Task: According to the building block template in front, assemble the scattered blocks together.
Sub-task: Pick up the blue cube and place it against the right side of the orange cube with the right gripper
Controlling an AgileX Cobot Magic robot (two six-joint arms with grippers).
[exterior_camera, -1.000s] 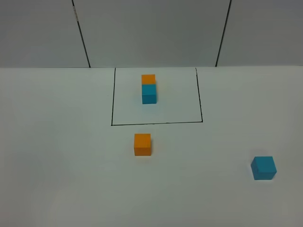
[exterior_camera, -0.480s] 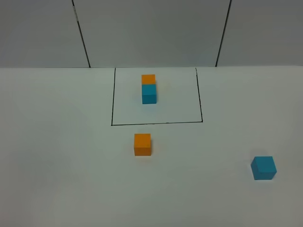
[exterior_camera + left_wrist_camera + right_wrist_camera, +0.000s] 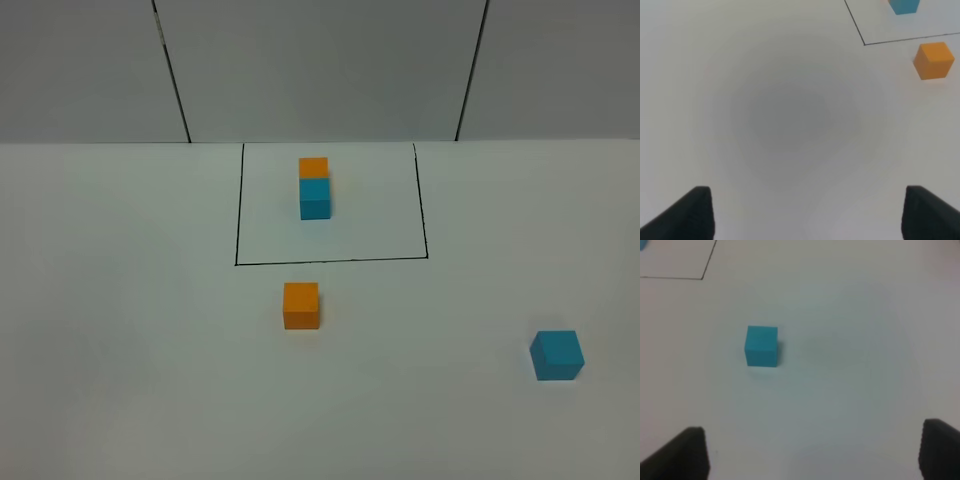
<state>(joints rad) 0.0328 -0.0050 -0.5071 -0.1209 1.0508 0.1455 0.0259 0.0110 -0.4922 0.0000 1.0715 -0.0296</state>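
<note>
Blocks: one orange cube point(image 3: 301, 305), one blue cube point(image 3: 556, 355), one seemingly joined template point(image 3: 314, 187)

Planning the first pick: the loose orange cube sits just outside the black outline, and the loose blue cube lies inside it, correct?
Not quite. The loose blue cube lies outside the black outline too, far off to the right, as the exterior high view shows. The loose orange cube does sit just outside it.

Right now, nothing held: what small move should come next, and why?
Probably move the right gripper down over the blue cube: its jaws stand open and empty, the cube sits ahead of it, apart from the orange cube, while the template shows orange and blue joined.
</note>
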